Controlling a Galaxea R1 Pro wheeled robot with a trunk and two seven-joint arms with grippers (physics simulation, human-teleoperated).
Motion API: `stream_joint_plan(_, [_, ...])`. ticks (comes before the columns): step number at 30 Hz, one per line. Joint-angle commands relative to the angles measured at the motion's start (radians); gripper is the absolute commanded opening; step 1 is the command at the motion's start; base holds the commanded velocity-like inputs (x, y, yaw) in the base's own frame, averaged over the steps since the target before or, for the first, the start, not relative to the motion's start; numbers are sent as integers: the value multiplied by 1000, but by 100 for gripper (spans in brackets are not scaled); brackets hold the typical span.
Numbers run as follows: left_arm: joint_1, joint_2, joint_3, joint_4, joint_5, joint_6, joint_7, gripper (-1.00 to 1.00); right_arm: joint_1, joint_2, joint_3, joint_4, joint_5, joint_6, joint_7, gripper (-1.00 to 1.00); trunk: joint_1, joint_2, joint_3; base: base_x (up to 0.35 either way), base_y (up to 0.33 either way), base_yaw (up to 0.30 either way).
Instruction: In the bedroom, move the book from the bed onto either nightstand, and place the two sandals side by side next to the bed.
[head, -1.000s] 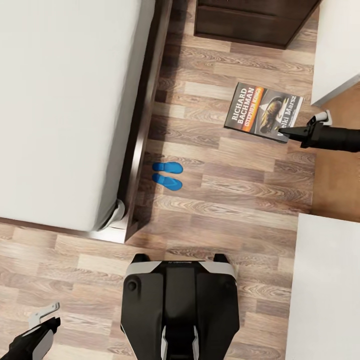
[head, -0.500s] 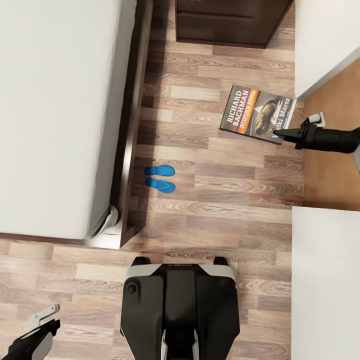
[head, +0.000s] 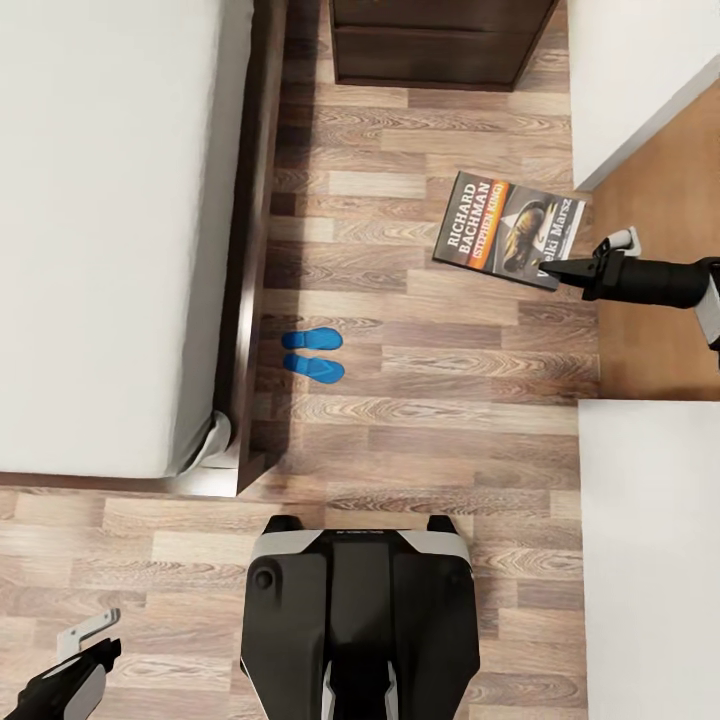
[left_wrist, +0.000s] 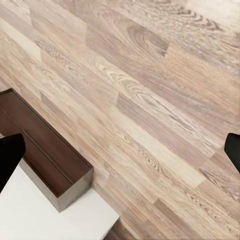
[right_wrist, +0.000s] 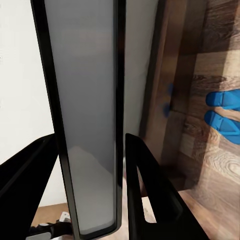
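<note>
The book (head: 508, 228), dark with an orange band, hangs above the wooden floor, and my right gripper (head: 560, 268) is shut on its corner. In the right wrist view the book (right_wrist: 85, 115) shows edge-on between the two black fingers (right_wrist: 150, 190). The two blue sandals (head: 312, 353) lie side by side on the floor close to the bed's dark frame; these sandals (right_wrist: 225, 112) also show past the book. The bed (head: 100, 230) takes up the left. The nightstand (head: 440, 40) stands at the top. My left gripper (head: 85, 640) hangs open and empty, low at the left.
White walls or furniture (head: 650, 560) close off the right side, with a tan gap (head: 650, 340) between them. My dark base (head: 355, 620) sits at the bottom centre. The left wrist view shows a dark drawer cabinet and a white surface beside floorboards.
The whole view has slid, so the camera moved: bed, nightstand and sandals now sit further left in the picture. The book stays in my right gripper. The left arm is unchanged.
</note>
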Motion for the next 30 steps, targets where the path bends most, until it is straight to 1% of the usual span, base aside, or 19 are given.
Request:
stream_joint_plan(1, [0, 0, -2, -2, 9, 4, 3, 100, 0, 2, -2, 0, 2, 10, 4, -100, 1, -1, -1, -7, 2, 3])
stream_joint_plan(7, [0, 1, -2, -3, 10, 4, 3, 100, 8, 14, 0, 0, 3, 9, 4, -100, 1, -1, 4, -3, 1, 110])
stream_joint_plan(11, [0, 1, -2, -3, 10, 4, 3, 100, 12, 24, 0, 0, 4, 8, 4, -100, 1, -1, 8, -1, 0, 177])
stream_joint_plan(17, [0, 0, -2, -3, 10, 4, 3, 100, 15, 33, 0, 0, 4, 6, 4, -100, 1, -1, 15, 0, 0, 197])
stream_joint_plan(25, [0, 1, -1, -3, 12, 4, 3, 100, 17, 38, -1, 0, 4, 6, 4, -100, 1, -1, 24, 0, 0, 199])
stream_joint_plan(30, [0, 1, -1, -3, 12, 4, 3, 100, 17, 37, -7, 0, 3, 4, 4, -100, 1, -1, 31, 0, 0, 108])
